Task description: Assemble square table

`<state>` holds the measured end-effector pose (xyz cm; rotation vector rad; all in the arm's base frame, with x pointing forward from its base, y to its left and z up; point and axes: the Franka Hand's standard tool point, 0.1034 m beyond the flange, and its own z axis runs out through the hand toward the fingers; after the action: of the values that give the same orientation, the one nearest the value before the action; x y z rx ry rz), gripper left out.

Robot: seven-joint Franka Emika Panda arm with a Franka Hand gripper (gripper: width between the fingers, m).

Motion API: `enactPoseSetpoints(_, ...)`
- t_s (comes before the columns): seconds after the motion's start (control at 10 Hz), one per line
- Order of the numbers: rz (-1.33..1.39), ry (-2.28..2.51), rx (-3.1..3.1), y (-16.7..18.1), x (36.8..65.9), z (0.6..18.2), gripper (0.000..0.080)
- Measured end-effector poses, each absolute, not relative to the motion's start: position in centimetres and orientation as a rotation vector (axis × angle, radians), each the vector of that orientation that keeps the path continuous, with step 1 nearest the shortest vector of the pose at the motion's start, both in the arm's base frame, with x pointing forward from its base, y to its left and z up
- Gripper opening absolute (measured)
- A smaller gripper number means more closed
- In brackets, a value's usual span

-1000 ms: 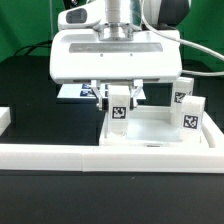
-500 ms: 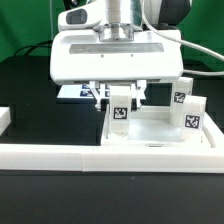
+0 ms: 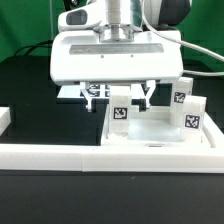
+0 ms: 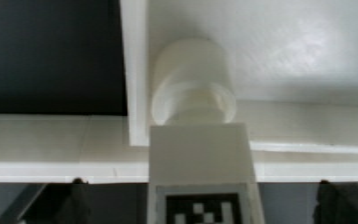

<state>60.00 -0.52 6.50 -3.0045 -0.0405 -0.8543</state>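
The square table's white top (image 3: 150, 137) lies flat against the border wall, rim upward. One tagged leg (image 3: 120, 113) stands upright at its corner on the exterior view's left. My gripper (image 3: 122, 97) hangs straight over that leg, open, its fingers (image 3: 95, 95) spread clear of the leg on either side. Two more legs (image 3: 189, 117) (image 3: 182, 96) stand upright on the side at the exterior view's right. In the wrist view the leg (image 4: 197, 150) runs down the middle between the dark fingertips (image 4: 60, 200), not touched by them, and the white top (image 4: 300, 60) lies beyond it.
A long low white border wall (image 3: 60, 156) runs across the front of the black table (image 3: 25, 90). The marker board (image 3: 74, 92) lies behind the gripper, mostly hidden by it. A green backdrop stands at the rear.
The jaws have spread wide and let go of the upright leg, which stays standing on the top. The arm itself has barely moved.
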Motion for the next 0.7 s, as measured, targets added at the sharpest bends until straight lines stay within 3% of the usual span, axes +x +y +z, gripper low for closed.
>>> enactPoseSetpoints(0.5,-0.812,-0.025,-3.009,-0.6,59.9,6.4,0.0649)
enactPoseSetpoints(0.7,-0.623,0.085,-3.005,-0.6,59.7,8.3,0.0649)
